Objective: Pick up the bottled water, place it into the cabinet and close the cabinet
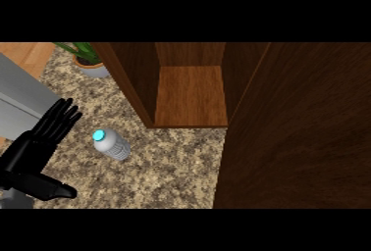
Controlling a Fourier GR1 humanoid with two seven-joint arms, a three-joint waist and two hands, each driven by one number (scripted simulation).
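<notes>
Bottled water, a small clear plastic bottle (112,146) with a turquoise cap, rests on the speckled beige-and-brown stone counter (167,171). It sits left of centre, with its cap end toward the upper left. Whether it stands upright or lies on its side cannot be told from this steep angle. Nothing touches it.

Just left of the bottle is the robot's black left hand (30,152), entering from the lower left corner on a grey forearm. Its fingers (62,115) are straight and close together, pointing up and to the right, and its thumb sticks out toward the lower right. The hand holds nothing, and a narrow strip of bare counter separates it from the bottle.

Above and to the right of the bottle stands a dark brown wooden cabinet (190,93). It is open, showing a lighter wooden floor inside between two side walls. The bottle is outside it, near its front left corner. A large dark wooden door panel (304,127) fills the right side of the view.

A green leafy plant in a pale grey pot (92,67) sits at the top left, beside the cabinet's left wall.

The right hand does not show.
</notes>
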